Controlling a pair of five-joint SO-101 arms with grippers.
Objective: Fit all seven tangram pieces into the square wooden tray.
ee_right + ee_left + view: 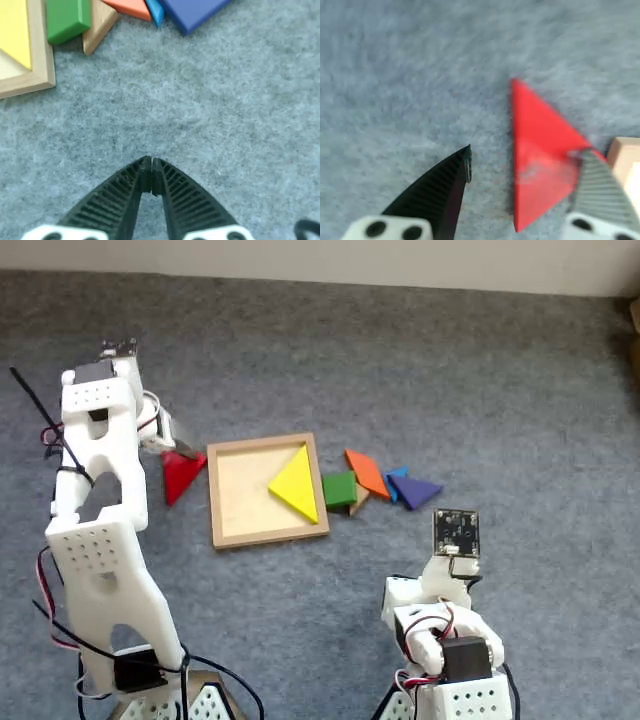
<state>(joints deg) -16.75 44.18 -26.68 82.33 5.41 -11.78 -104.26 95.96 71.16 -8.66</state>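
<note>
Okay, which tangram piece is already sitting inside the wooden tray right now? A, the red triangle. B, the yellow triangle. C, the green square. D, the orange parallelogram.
B: the yellow triangle lies inside the wooden tray, against its right side.

We've got open carpet (300, 610) between tray (214, 502) and arm bases, and the tray's left half lies bare. Red triangle (180, 476) sits just beside its left rim, while the green square (340, 488) blocks the right.
</note>
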